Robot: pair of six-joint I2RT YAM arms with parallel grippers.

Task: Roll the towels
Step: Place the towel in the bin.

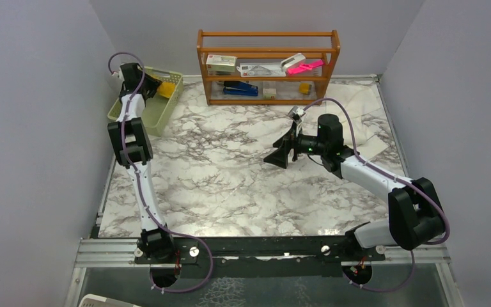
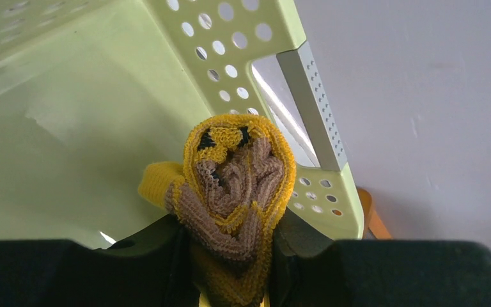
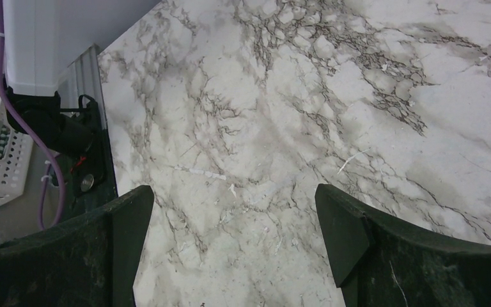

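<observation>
Marble desk, grey walls. Left tool clamped on bunched yellow towel at basket, 10 o'clock. Right tool gaping, empty, mid-desk. White towel spread, 2 o'clock. Both likely soft, light, floppy; pinch edge or corner.

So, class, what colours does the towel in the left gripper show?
Yellow towel with brown patches; clearest in the left wrist view.
</observation>
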